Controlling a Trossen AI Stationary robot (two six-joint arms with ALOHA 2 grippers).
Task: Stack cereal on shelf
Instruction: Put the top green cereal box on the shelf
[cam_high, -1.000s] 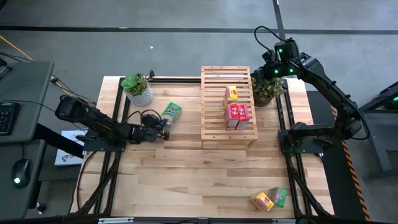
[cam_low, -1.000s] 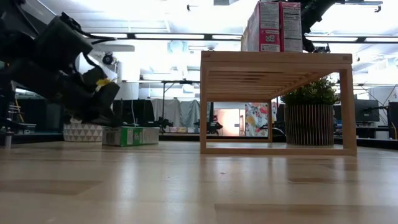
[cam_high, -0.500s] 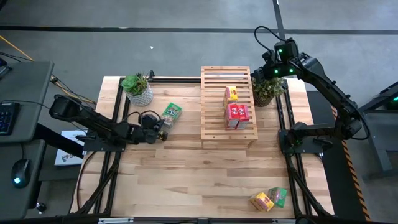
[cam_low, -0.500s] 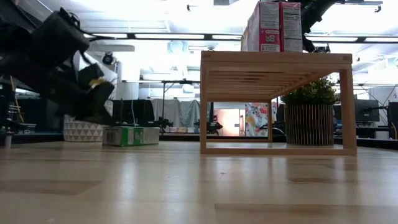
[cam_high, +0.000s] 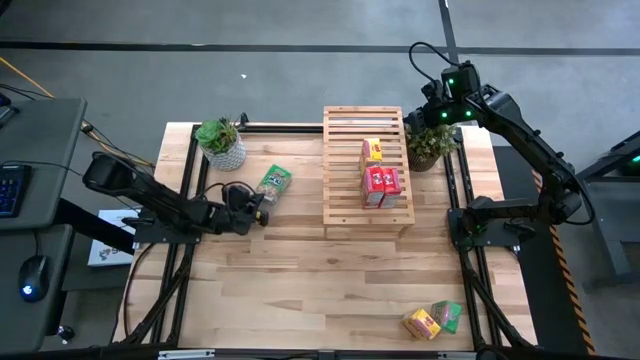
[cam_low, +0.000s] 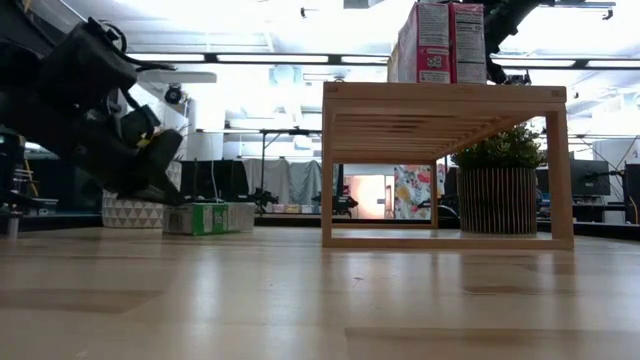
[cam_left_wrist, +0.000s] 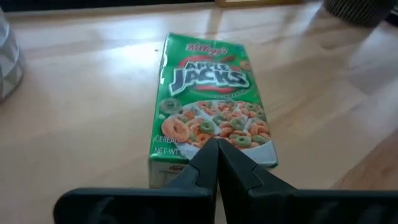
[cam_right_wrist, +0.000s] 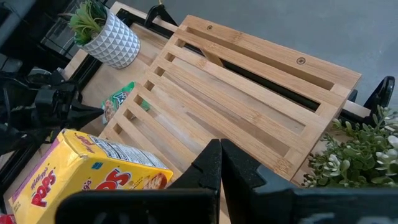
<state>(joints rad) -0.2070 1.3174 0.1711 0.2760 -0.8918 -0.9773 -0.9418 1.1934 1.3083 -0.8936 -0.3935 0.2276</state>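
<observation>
A green cereal box (cam_high: 275, 183) (cam_left_wrist: 208, 93) lies flat on the table, left of the slatted wooden shelf (cam_high: 345, 200) (cam_low: 440, 95). My left gripper (cam_high: 258, 204) (cam_left_wrist: 216, 146) is shut, low over the table at the box's end nearest the left arm. On the shelf top stand a yellow box (cam_high: 372, 150) (cam_right_wrist: 93, 174) and two red boxes (cam_high: 380, 186) side by side. Another yellow box (cam_high: 421, 323) and another green box (cam_high: 447, 315) lie near the table's near right corner. My right gripper (cam_high: 432, 108) (cam_right_wrist: 219, 146) is shut and empty, raised above the shelf's far right end. My left gripper's shut fingertips (cam_left_wrist: 211, 152) stand at the green box's short end (cam_left_wrist: 186, 163), coming slanting down from the table's left. I cannot tell whether they touch it. The box lies flat on the table.
A potted plant in a white patterned pot (cam_high: 222, 142) stands at the far left, close behind the green box. A second plant in a dark ribbed pot (cam_high: 432, 143) stands right of the shelf. Bare tabletop (cam_high: 300, 290) spreads across the near half.
My left gripper has drawn back slightly toward the table's left edge, rising a little and then dipping again toward the green box's end. The box has stayed in place. The right arm has kept still.
</observation>
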